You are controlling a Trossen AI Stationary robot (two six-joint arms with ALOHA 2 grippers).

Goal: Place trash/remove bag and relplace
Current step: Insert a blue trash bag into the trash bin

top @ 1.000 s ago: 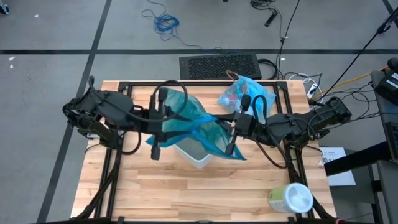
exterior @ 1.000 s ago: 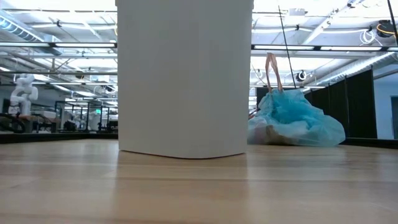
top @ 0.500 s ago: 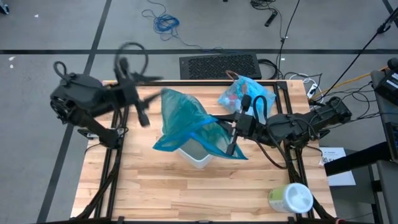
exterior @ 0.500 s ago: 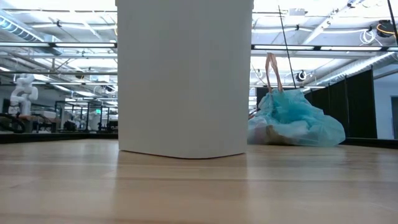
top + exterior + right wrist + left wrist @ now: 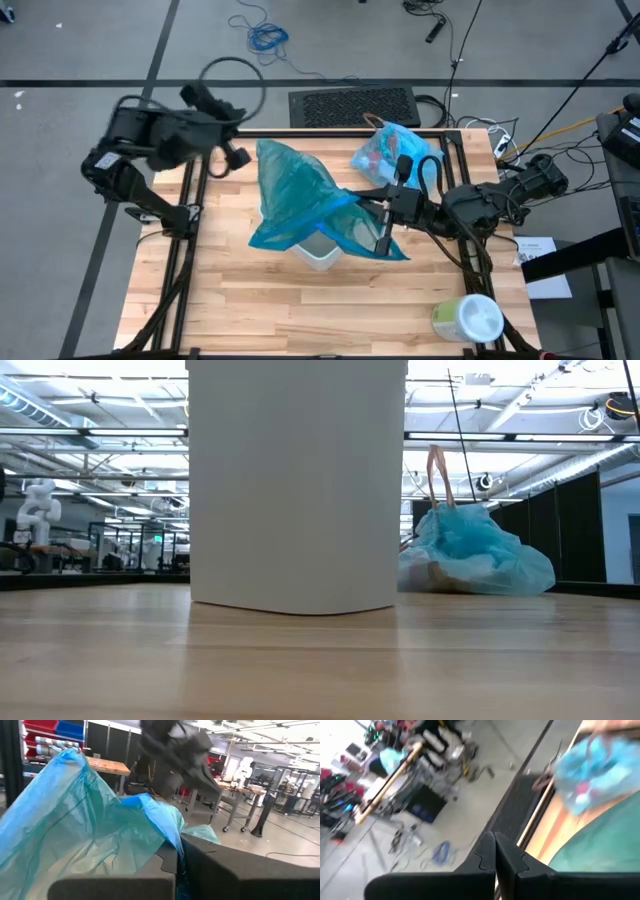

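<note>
With the filled light-blue bag [image 5: 392,150] set behind the white bin [image 5: 318,251], the teal liner [image 5: 292,195] is gripped by the right gripper [image 5: 378,222] jaws, unseated; left gripper [image 5: 236,157] jaws are closed empty.

wooden table [image 5: 230,310] carries a white bin [image 5: 297,485], a filled blue bag [image 5: 385,150], a wipes tub [image 5: 466,319]

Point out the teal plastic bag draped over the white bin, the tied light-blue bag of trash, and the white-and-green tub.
Teal plastic bag [image 5: 290,185]: high view, raised upper fold.
Tied light-blue bag of trash [image 5: 388,148]: high view, bulging middle.
White-and-green tub [image 5: 467,318]: high view, white lid.
</note>
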